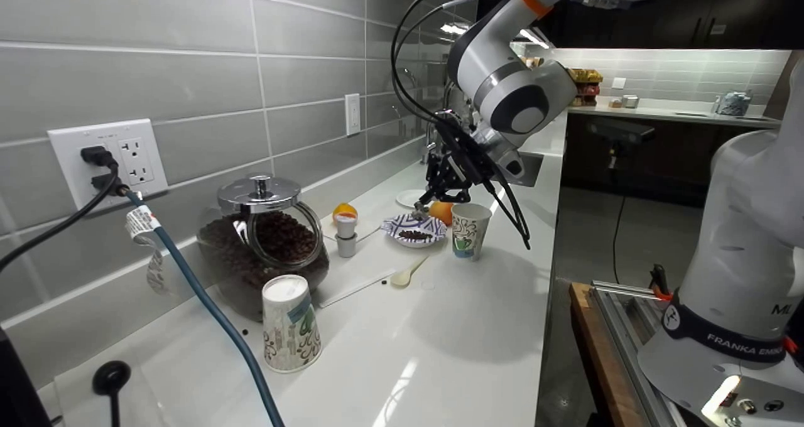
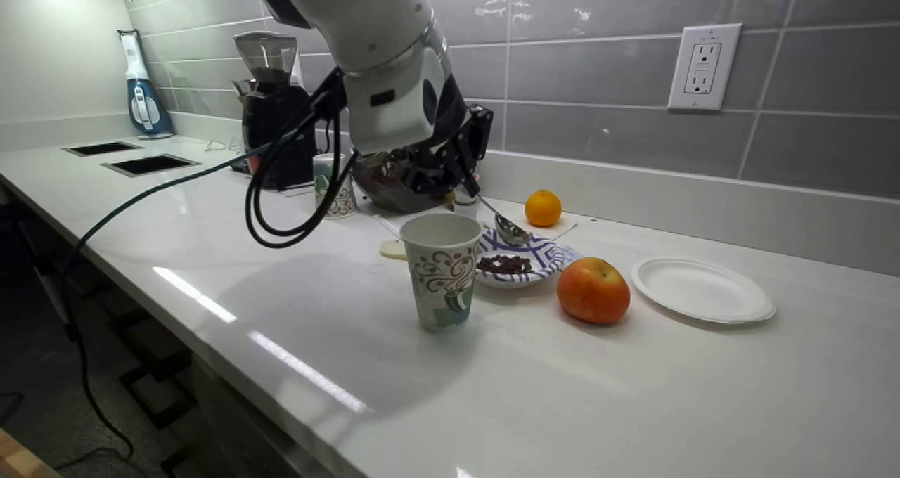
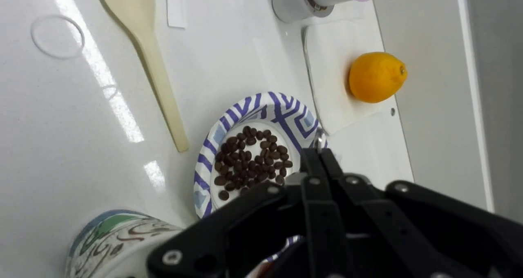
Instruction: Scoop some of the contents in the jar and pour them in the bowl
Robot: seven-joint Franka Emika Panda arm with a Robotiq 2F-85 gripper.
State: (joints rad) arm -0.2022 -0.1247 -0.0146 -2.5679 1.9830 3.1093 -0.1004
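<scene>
Coffee beans (image 3: 243, 165) lie in the patterned paper bowl (image 3: 294, 116) on the counter (image 2: 598, 393), so a scoop from the glass jar (image 1: 235, 276) looks already poured, with plenty left in the jar. The fingers (image 3: 311, 167) pinch a metal spoon (image 2: 510, 232), angled down at the bowl's rim; whether beans cling to it I cannot tell, and perhaps only emptying or withdrawing it remains.
</scene>
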